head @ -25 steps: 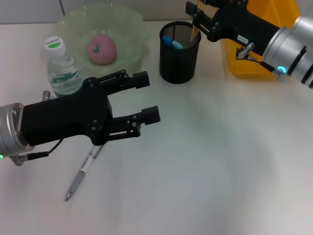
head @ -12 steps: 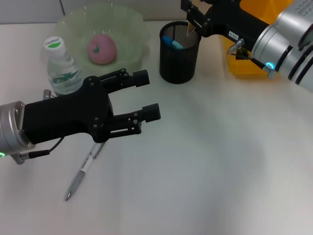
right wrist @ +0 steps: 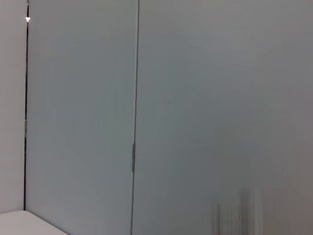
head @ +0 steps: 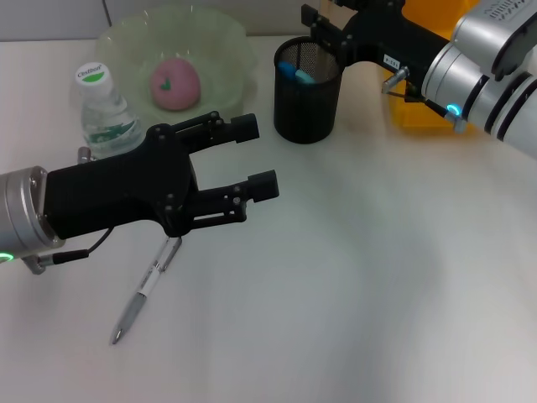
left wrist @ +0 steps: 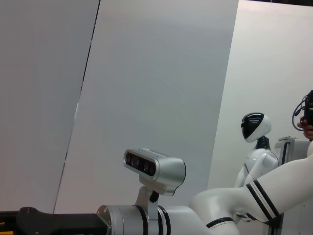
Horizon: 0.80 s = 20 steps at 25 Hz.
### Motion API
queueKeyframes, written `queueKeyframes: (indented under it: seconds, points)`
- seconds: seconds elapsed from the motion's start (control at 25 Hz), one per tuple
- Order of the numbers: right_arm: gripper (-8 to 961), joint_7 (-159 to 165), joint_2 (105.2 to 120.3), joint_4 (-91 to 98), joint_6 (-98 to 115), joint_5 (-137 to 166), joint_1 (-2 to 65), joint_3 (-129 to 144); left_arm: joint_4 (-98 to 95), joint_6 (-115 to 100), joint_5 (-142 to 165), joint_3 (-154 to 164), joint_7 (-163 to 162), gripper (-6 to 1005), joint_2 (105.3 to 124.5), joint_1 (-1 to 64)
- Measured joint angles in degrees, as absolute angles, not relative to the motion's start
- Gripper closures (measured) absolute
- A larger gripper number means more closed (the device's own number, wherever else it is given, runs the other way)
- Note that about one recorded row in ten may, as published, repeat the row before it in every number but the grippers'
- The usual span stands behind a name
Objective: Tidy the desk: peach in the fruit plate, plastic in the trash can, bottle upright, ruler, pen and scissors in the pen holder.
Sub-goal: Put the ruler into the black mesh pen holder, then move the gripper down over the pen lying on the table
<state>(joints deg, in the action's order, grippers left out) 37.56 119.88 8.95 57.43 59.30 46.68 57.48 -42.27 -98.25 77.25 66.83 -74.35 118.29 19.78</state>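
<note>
Landmark for all positions: the pen holder [head: 308, 88], a black mesh cup standing upright on the white desk [head: 377, 277].

Left gripper [head: 262, 159]: hovers in front of the pen holder and to its left, fingers spread wide, nothing between them. Its body hangs directly above the upper end of the pen [head: 144, 287], which lies flat on the desk, well in front and left of the holder, tip pointing away from it. Judgement: the gripper is placed there with jaws apart to descend on the pen, the one loose item visibly outstanding.

Right gripper [head: 323, 18]: sits at the far rim of the pen holder, above its mouth. Its fingers are partly apart; one is cropped at the frame edge. Blue objects show inside the holder; their identity is not clear.

Completed items, judged from position: peach [head: 174, 83] rests inside the pale green fruit plate [head: 226, 42], left of the holder; bottle [head: 106, 113] stands upright, cap on, further left beside the plate.

Surroundings: a yellow bin [head: 419, 109] stands right of the holder, largely behind the right arm.

Obstruction: the left gripper body hides the pen's upper end, and the bottle stands close behind it. The wrist views show mostly walls and the robot's body
</note>
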Motion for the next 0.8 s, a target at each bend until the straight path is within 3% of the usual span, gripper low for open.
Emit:
queueKeyframes:
  seconds: [0.2, 0.4, 0.8]
  points:
    - [513, 37.68, 119.88, 8.9, 57.34, 59.32, 46.67, 57.49, -42.27, -97.99, 77.25, 66.68, -74.36, 219, 118.21, 19.81]
    - [366, 37.9, 119.88, 8.87, 57.62, 59.0, 46.51, 57.37, -42.27, -97.79, 77.25, 66.57, -74.36, 219, 118.21, 19.93]
    - [366, 40.01, 119.88, 9.04, 71.65, 58.89, 40.44, 56.84, -42.18, -97.48, 77.25, 65.73, -74.85, 220, 118.03, 19.14]
